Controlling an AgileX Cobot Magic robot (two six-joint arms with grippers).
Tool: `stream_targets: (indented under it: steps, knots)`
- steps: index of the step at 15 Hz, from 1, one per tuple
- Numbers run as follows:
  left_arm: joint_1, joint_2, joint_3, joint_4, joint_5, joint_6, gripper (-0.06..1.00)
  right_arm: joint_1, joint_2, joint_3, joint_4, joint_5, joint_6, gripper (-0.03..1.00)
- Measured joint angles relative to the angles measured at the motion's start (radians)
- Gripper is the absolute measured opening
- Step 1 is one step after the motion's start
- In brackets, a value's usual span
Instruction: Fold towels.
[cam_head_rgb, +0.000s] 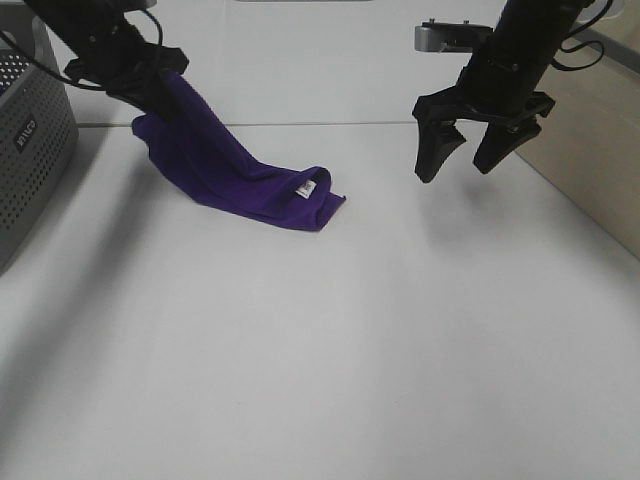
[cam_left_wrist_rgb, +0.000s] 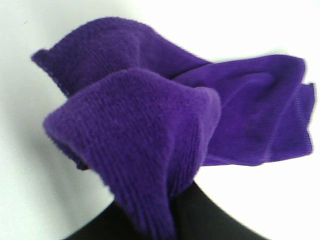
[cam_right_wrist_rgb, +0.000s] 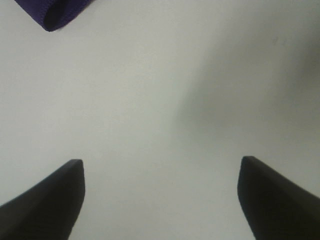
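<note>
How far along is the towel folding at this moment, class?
Done: no neat fold yet; the towel is bunched. In hand: the left jaws are shut on its raised end, the tagged end resting on the table. Left: the right jaws hang open, apart from it; flattening and folding remain.

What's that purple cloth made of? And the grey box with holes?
The deep purple towel looks like soft, fuzzy fleece or microfibre: the left wrist view shows fine ribbed pile. The grey perforated box looks like matte plastic or painted metal; unclear which.
</note>
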Motion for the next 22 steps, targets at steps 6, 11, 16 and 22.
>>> stream_targets:
  steps: [6, 11, 16, 22]
  knots:
    - [-0.212, 0.065, 0.000, -0.063, -0.014, 0.002, 0.03, 0.000, -0.116, 0.000, 0.010, 0.007, 0.000, 0.82]
    - [-0.253, 0.121, 0.000, -0.169, -0.060, -0.042, 0.68, 0.000, -0.147, 0.000, 0.036, 0.054, 0.008, 0.81]
    - [-0.249, 0.068, -0.051, -0.343, -0.018, 0.029, 0.83, 0.000, -0.218, 0.000, 0.043, 0.061, 0.015, 0.81]
    - [-0.156, -0.039, -0.263, 0.171, 0.007, -0.126, 0.83, 0.000, -0.314, 0.000, -0.017, 0.070, 0.083, 0.81]
